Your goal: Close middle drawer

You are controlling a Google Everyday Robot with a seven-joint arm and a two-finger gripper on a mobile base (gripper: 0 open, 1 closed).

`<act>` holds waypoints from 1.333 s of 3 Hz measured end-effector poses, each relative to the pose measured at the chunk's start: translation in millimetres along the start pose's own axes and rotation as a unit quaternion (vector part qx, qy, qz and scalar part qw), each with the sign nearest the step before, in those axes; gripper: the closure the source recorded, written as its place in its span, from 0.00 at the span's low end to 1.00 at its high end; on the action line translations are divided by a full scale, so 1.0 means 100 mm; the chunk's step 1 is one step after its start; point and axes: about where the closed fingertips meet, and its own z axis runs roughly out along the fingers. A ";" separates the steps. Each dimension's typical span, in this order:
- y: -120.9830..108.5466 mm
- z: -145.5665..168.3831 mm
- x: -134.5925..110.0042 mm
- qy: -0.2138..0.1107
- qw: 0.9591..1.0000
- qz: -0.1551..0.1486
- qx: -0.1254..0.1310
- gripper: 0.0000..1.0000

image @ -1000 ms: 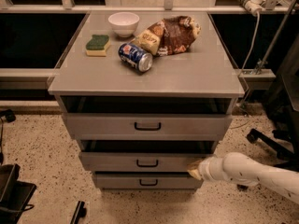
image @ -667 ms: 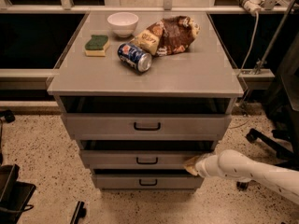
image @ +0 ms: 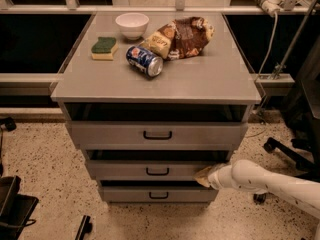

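The middle drawer is a grey metal drawer with a wide low front and a small dark loop handle. It stands a little way out of the grey cabinet, with a dark gap above its front. My gripper comes in from the lower right on a white arm. Its tan tip rests against the right end of the middle drawer's front.
The top drawer stands out further than the middle one, and the bottom drawer sits just below. On the cabinet top are a white bowl, a sponge, a soda can and snack bags. A chair base stands at the right and dark objects at the lower left.
My gripper has moved left and towards the cabinet, staying on the right end of the middle drawer's front. The drawer front has gone back slightly.
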 end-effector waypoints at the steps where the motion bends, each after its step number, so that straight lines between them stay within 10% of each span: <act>1: -0.10 -0.14 0.07 0.002 1.000 0.017 0.008 1.00; 2: 0.08 -0.43 0.26 0.021 0.998 0.056 -0.023 1.00; 4: 0.28 -0.46 0.30 0.033 0.996 0.059 -0.062 0.58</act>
